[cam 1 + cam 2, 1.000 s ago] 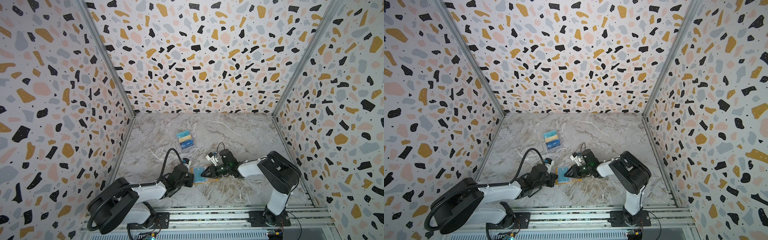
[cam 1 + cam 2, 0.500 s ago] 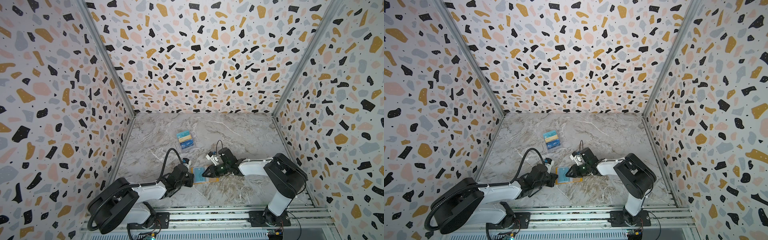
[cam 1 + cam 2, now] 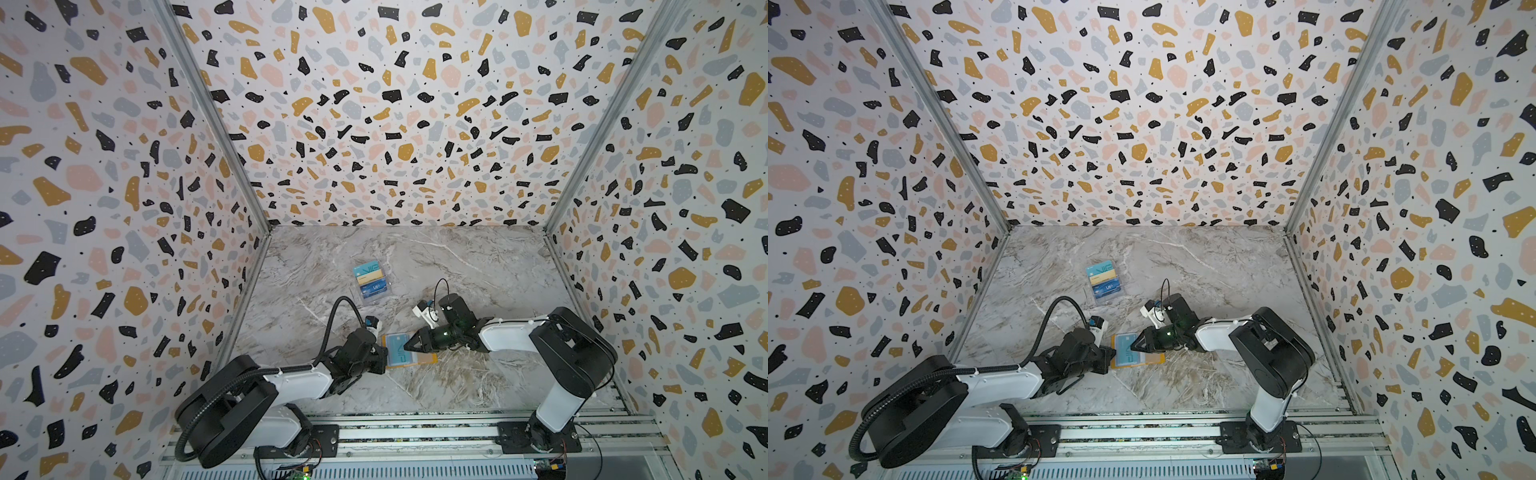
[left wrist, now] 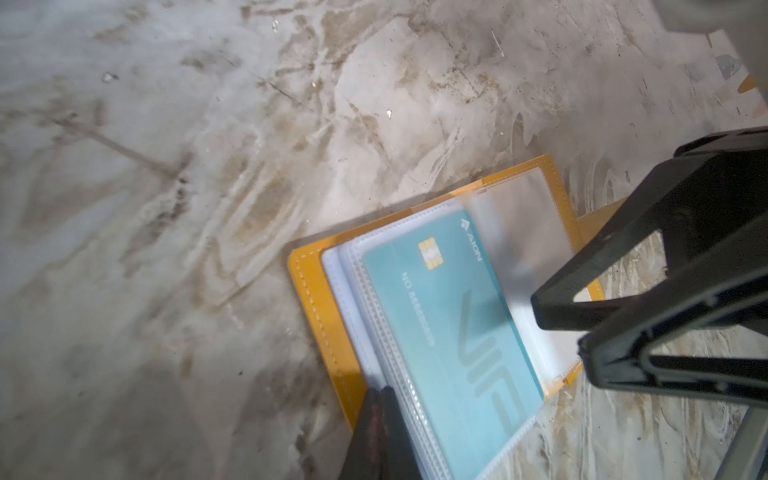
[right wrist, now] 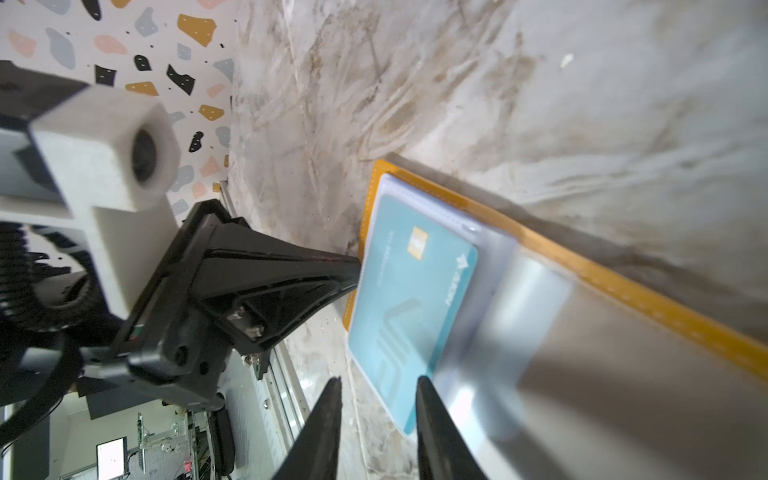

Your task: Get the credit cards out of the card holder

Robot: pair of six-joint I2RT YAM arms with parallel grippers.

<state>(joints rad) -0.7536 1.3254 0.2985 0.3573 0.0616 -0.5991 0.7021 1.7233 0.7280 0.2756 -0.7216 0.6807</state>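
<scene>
While the left end effector [image 3: 385, 354] is clenched on the left edge of the card holder [image 3: 424, 358], the right end effector [image 3: 407, 345] reaches over it, jaws partly apart and empty (one fingertip [image 4: 548, 313] hovers over a clear sleeve [image 4: 528, 216]). The holder lies open at lower centre on the marbled bench [image 3: 457, 266], with the teal card [image 3: 395, 348] in its sleeve. A clear box of cards [image 3: 371, 282] sits above it, and terrazzo walls [image 3: 395, 124] enclose the bench.

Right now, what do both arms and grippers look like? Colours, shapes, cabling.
The left arm and right arm match: black joint housings, white link shells, black base plates on an aluminium rail. Thick black corrugated hose on the left, thin black looped wire on the right. White boxy wrist cameras. The left gripper and right gripper: black, tapered, triangular open-frame fingers.
</scene>
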